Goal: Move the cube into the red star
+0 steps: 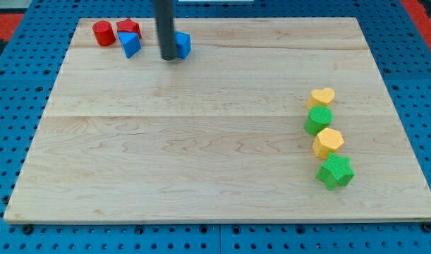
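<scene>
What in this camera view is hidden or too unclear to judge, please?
- Blue cube: its left side is behind my rod; contact with my tip cannot be told.
- Red star: lower part covered by the blue triangular block.
- Rod's upper part: cut off by the view's top.

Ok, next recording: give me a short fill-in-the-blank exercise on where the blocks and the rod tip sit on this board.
1. My tip touches the ___ side of the blue cube.
2. The red star block sits just above the blue ___ block.
3. The red cylinder lies in the wooden board's top-___ corner.

Missing words: left; triangular; left
</scene>
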### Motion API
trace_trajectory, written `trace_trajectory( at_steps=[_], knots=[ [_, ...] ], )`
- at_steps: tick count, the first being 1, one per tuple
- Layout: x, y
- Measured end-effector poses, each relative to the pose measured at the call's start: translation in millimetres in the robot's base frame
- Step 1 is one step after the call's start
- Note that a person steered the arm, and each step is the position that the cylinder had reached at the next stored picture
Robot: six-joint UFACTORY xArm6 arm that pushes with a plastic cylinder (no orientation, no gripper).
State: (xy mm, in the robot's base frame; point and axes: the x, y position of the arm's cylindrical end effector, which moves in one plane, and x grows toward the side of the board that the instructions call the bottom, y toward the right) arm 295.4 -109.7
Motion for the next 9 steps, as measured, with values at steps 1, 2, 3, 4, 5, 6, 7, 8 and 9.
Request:
trace_trajectory(
  at_steps=[1,2,3,4,5,6,7,8,9],
  knots=[
    [41,32],
    [56,91],
    [6,112],
    [-14,34],
    [-21,-14],
    [21,38],
    [31,165],
    [46,289],
    [64,363]
  ],
)
